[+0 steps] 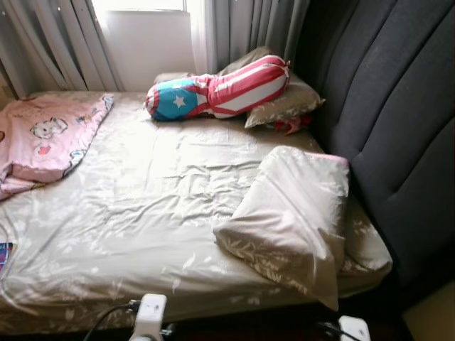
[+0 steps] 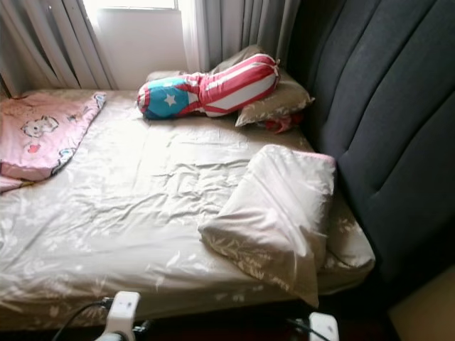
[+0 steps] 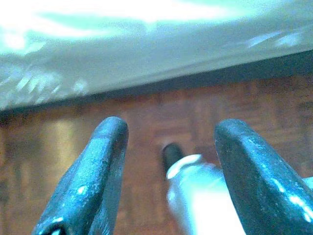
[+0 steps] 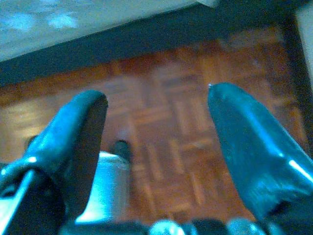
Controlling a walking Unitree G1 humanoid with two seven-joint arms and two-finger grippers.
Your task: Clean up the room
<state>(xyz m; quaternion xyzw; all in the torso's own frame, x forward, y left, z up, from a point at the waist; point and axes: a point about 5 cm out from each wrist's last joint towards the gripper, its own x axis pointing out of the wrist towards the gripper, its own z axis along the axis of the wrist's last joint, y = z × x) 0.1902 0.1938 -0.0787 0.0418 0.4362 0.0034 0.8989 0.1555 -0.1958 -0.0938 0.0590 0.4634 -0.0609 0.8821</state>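
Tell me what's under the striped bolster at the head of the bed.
The striped bolster lies across two beige pillows; something red pokes out beneath them. What it is stays covered.

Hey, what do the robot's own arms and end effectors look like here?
Each end effector has two long, dark, rounded fingers with glossy highlights: left end effector, right end effector. In the head view, white arm housings show at the bottom edge, with a black cable.

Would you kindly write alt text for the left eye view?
A bed with a wrinkled beige sheet fills the view. A beige pillow leans by the dark headboard; a star-and-stripe bolster lies near the curtains, a pink blanket at left.
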